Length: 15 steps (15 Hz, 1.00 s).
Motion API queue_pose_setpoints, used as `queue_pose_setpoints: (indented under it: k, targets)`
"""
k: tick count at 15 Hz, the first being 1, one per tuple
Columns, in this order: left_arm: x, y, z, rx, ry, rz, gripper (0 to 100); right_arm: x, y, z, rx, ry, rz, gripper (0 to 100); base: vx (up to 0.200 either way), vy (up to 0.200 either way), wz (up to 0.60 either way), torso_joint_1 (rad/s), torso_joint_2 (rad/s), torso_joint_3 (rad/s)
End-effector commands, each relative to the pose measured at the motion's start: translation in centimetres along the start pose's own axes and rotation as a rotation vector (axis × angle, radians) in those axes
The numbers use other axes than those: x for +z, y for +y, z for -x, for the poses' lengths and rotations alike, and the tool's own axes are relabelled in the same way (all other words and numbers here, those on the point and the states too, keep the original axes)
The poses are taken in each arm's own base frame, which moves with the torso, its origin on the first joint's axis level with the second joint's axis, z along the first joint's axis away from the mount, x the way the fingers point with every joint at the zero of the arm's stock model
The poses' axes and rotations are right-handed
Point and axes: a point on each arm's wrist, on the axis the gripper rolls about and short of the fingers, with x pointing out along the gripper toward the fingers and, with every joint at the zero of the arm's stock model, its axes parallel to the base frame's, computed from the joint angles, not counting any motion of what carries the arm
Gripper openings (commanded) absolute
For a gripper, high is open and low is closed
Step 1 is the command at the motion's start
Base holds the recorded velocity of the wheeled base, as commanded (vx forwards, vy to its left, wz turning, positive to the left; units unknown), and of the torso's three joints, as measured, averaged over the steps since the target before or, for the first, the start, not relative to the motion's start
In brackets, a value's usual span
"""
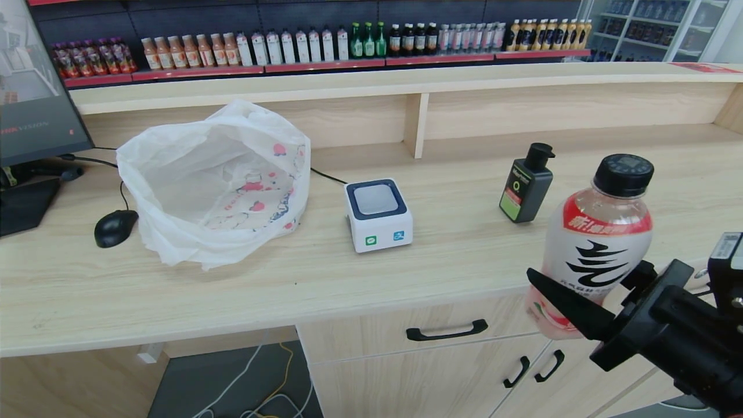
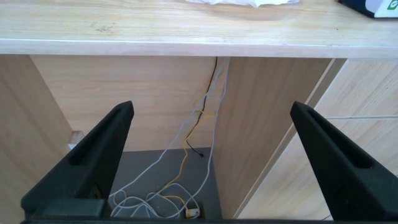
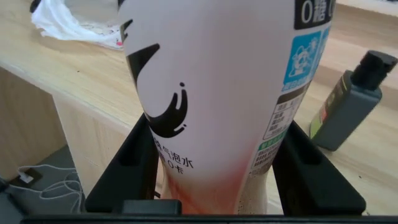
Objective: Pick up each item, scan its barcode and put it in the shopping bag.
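**Drink bottle** (image 1: 598,244): pink-and-white label, black cap. You hold it upright in the right gripper (image 1: 583,281), whose fingers are clamped on its lower body. That grip leaves the printed label exposed, probably so the barcode can be turned toward the scanner (image 1: 378,215). It sits well right of the scanner, raised clear of the desk (image 1: 464,261) and out past its front edge.

**Dark pump bottle** (image 1: 526,186): stands on the desk right of the scanner, not yet picked.

**Shopping bag** (image 1: 215,180): left of the scanner, mouth open to receive items.

**Left gripper** (image 2: 211,124): fingers apart and empty, below the desk edge on the scanner's bag side.

Matt wood counter (image 1: 290,284); thin crinkled plastic bag (image 1: 174,174).
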Motion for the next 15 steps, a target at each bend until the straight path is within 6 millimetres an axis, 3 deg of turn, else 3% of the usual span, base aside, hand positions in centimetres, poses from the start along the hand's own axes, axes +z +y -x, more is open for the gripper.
queue_pose_setpoints:
  k: [1, 3, 6, 15]
  targets:
    - [0.0, 0.0, 0.0, 0.000, 0.000, 0.001, 100, 0.2, 2.0, -1.3, 0.086, -0.014, 0.046, 0, 0.000, 0.000, 0.00, 0.000, 0.00, 0.000]
    - [0.0, 0.0, 0.0, 0.000, 0.000, 0.001, 100, 0.0, 3.7, -1.6, 0.142, -0.001, 0.097, 0, 0.000, 0.000, 0.00, 0.000, 0.00, 0.000]
    - [0.0, 0.0, 0.0, -0.002, 0.001, 0.001, 100, -0.1, 4.9, -2.4, 0.185, -0.007, 0.186, 0, 0.000, 0.000, 0.00, 0.000, 0.00, 0.000]
    - [0.0, 0.0, 0.0, -0.002, -0.002, -0.001, 100, 0.1, 6.7, -1.9, 0.279, -0.065, 0.411, 0, 0.000, 0.000, 0.00, 0.000, 0.00, 0.000]
